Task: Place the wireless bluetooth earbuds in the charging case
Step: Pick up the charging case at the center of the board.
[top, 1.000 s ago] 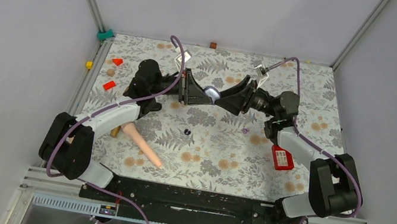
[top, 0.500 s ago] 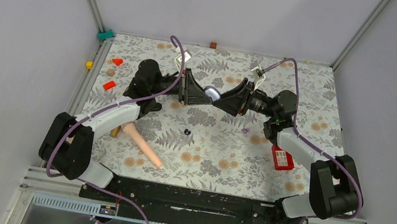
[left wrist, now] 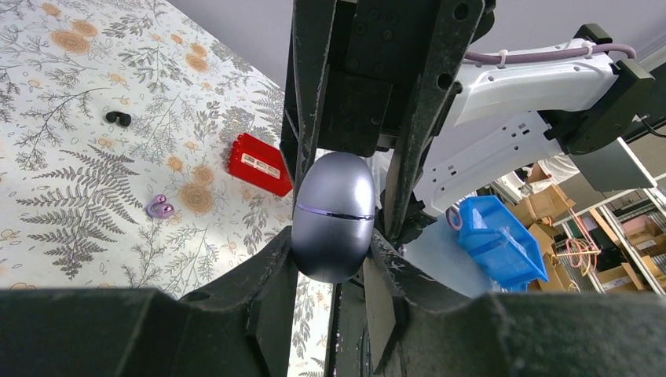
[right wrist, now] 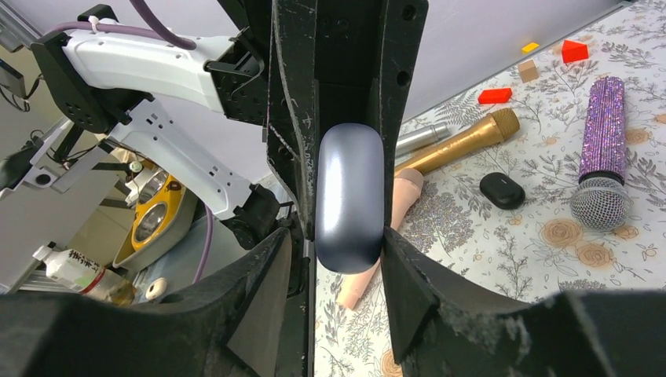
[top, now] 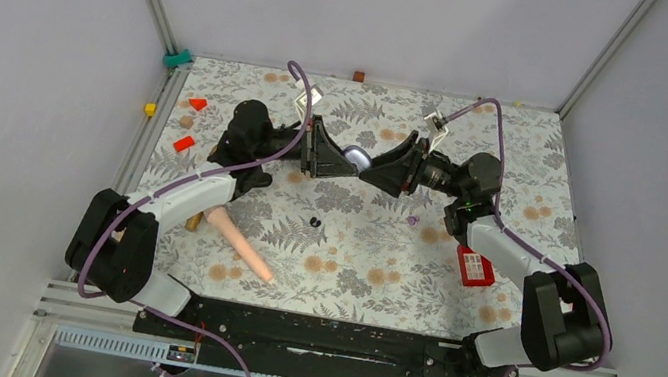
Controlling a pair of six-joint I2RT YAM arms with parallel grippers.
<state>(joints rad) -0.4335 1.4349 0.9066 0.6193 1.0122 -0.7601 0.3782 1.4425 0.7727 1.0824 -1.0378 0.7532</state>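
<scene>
Above the floral tablecloth (top: 370, 255), the closed silver charging case (top: 355, 158) hangs clamped by the left gripper (top: 340, 162) as the right gripper (top: 370, 169) closes around it, while black earbuds (top: 314, 221) and purple earbuds (top: 413, 219) lie apart on the cloth.

My left arm (top: 190, 196) and right arm (top: 503, 244) match — white shells on the long links, chunky black housings at joints and bases. A purple cable (left wrist: 550, 53) runs along each, cinched with a pale tie (left wrist: 503, 56). My fingers (right wrist: 259, 314) are matte black, scuffed chalky at the edges — small round screw holes (left wrist: 386, 34) dot their frames.
</scene>
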